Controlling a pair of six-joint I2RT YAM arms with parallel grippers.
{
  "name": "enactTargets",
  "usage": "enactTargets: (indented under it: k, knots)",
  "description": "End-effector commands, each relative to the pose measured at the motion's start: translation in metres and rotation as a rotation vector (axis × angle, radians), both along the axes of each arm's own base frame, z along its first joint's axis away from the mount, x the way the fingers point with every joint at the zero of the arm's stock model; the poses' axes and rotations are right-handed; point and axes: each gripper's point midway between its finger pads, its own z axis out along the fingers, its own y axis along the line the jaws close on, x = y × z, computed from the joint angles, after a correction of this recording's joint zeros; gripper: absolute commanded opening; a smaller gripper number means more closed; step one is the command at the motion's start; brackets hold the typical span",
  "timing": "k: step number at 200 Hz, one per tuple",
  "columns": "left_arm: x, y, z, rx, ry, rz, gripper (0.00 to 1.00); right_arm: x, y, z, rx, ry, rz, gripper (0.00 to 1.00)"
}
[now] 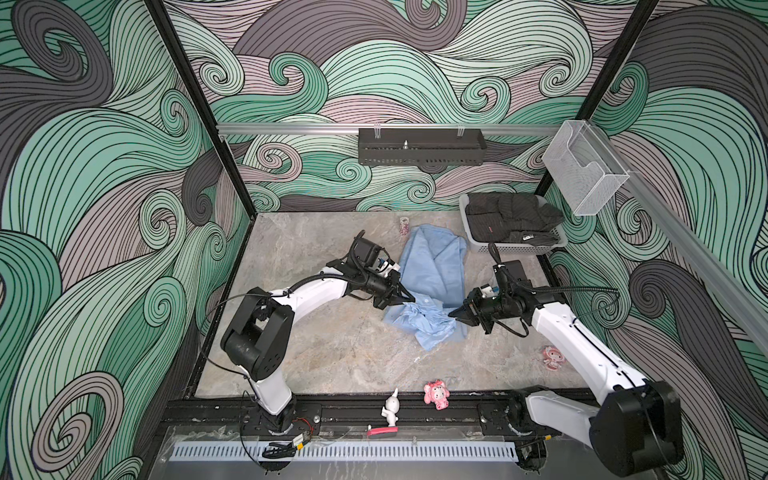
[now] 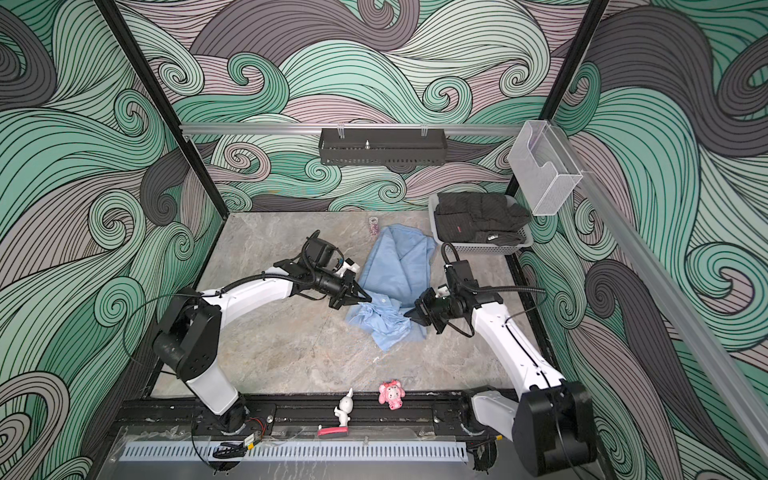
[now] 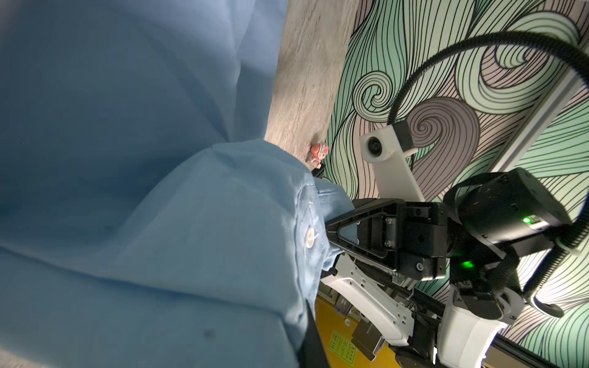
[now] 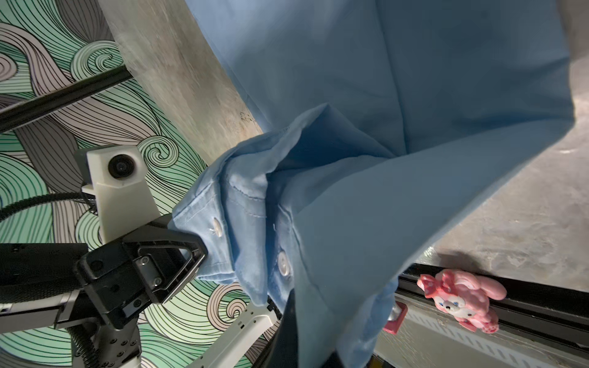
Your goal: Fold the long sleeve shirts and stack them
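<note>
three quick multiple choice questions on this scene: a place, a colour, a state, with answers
1. Where on the table does the basket stand? A) front left B) far right corner C) centre
2. What colour is the shirt? A) light blue B) red C) black
3. How are the left gripper and right gripper? A) both open B) one open C) both shut on the shirt
Answers: 1 B, it stands at the back right; 2 A, pale blue cloth in every view; 3 C, each pinches a buttoned edge.
</note>
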Motion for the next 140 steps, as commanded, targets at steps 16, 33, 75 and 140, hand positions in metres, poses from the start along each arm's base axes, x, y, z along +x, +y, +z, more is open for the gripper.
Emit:
enactTargets:
  k: [16,33,75,140]
  knots:
    - [0.028,-0.010,-0.007,-0.024,0.024,-0.023,0.00,0.031,-0.008,-0.004,0.043,-0.045,-0.014,0.00]
    - [0.041,-0.013,-0.015,-0.019,0.041,-0.014,0.00,0.042,-0.011,-0.011,0.047,-0.041,-0.035,0.00]
    - [0.070,-0.016,-0.021,-0.022,0.044,0.010,0.00,0.070,-0.018,-0.025,0.047,-0.043,-0.072,0.00]
    - [0.094,-0.022,-0.017,-0.013,0.034,0.022,0.00,0.102,-0.028,-0.032,0.037,-0.046,-0.106,0.00]
